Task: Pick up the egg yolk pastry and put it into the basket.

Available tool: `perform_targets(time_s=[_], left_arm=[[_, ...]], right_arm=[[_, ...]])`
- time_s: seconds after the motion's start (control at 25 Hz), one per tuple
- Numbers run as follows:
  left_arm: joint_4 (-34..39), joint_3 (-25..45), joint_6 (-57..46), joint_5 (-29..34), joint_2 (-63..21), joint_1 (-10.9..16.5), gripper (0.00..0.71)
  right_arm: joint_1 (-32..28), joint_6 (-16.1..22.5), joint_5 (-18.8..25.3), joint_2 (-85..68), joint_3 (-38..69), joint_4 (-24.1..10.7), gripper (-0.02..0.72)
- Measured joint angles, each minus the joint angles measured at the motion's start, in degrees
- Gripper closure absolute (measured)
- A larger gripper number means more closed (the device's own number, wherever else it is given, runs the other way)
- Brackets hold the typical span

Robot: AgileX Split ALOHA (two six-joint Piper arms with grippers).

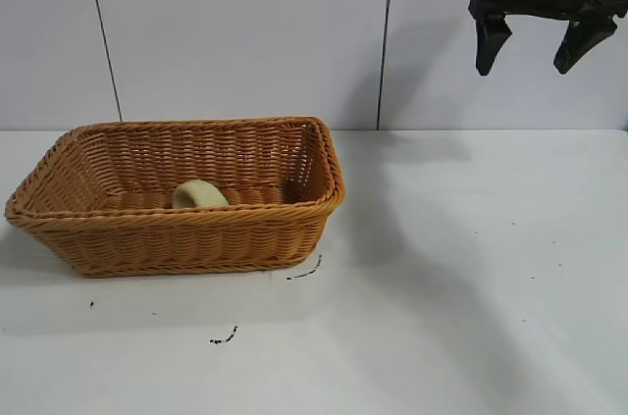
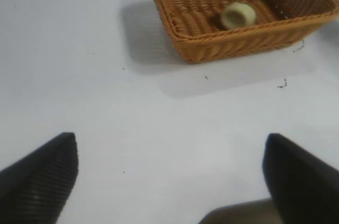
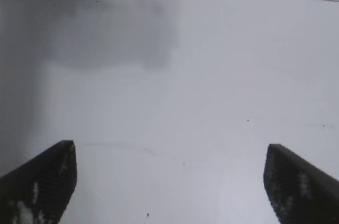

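Exterior view: egg yolk pastry [image 1: 199, 194] already inside the basket [image 1: 59, 224], left of frame centre, resting on the woven floor near the front wall. Right gripper [image 1: 546, 34] up in the upper right corner, well clear of the table [image 1: 471, 268], fingers spread wide and carrying nothing. Placing step judged done; task looks complete, with only a retreat to a rest pose plausibly left, calling for no contact with anything.

Left wrist view: left gripper [image 2: 169, 176] at the lower edge, fingers wide apart, empty, well away from the basket in the upper right of that frame.

Pastry: small, pale yellow-cream, round, matte, tipped on its side so the dimple faces outward; far smaller than the orange-brown wicker basket with braided rim.
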Motion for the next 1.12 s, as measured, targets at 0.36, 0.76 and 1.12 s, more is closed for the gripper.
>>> perform_targets(time_s=[0.36, 0.76, 1.12], left_arm=[[0.00, 0.00, 0.00, 0.00, 0.00, 0.00, 0.015], [0.00, 0.00, 0.00, 0.00, 0.00, 0.00, 0.015], [0.00, 0.00, 0.00, 0.00, 0.00, 0.00, 0.015]], right_arm=[[0.00, -0.30, 0.00, -28.98, 36.81, -0.02, 0.037], [0.00, -2.68, -5.63, -69.38, 70.97, -0.02, 0.037], [0.00, -4.55, -13.38, -102.36, 90.65, -0.02, 0.037]])
